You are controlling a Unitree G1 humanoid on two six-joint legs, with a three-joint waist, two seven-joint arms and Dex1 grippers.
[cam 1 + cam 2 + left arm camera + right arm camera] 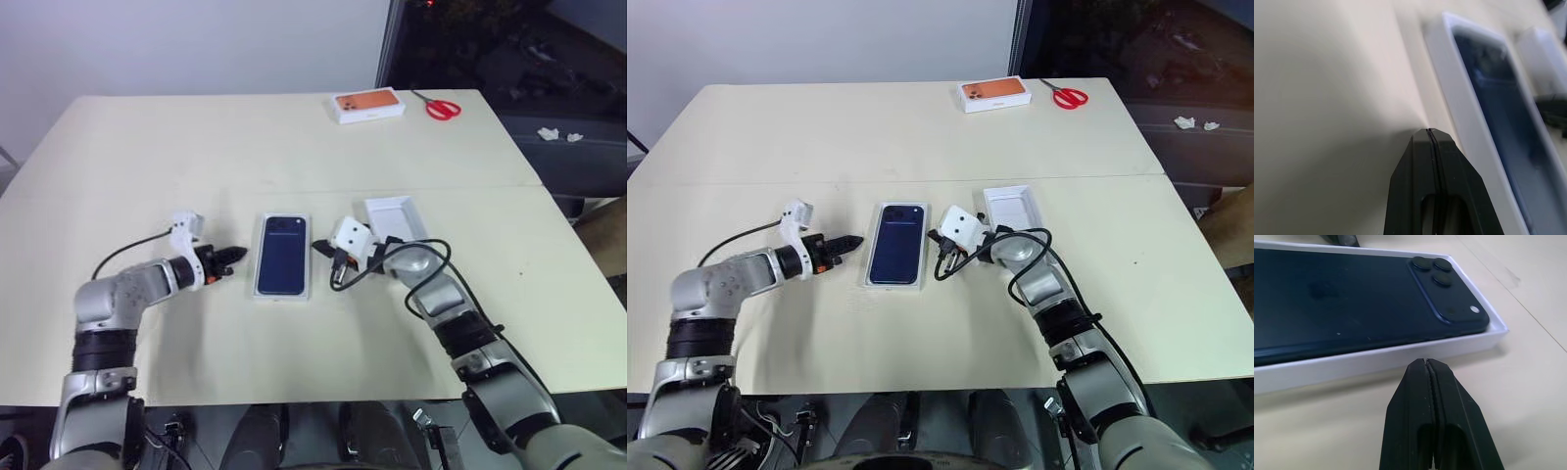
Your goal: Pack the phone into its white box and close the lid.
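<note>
At the centre of the cream table (294, 137) we record the white box (283, 294), a shallow base lying flat, our landmark for every entry below.

Item: the phone (282, 257), dark navy, lying back-up inside the white box, its camera cluster at the corner toward the far side of the table; the right wrist view shows the box rim (1376, 360) running round its camera end.

Item: the left gripper (235, 255), on the left of the white box and just beside its long edge, fingers clenched together on nothing, tips aimed at the box.

Item: the right gripper (319, 246), on the right of the white box, near its far corner, likewise pressed shut and empty; we cannot tell whether it touches the rim.

Item: the lid (395, 217), a deeper white tray, open side up, right of the white box beyond the right gripper.

Item: a white box with an orange top (367, 105), well beyond the white box at the far edge.

Item: red-handled scissors (438, 106), just right of the orange-topped box.
</note>
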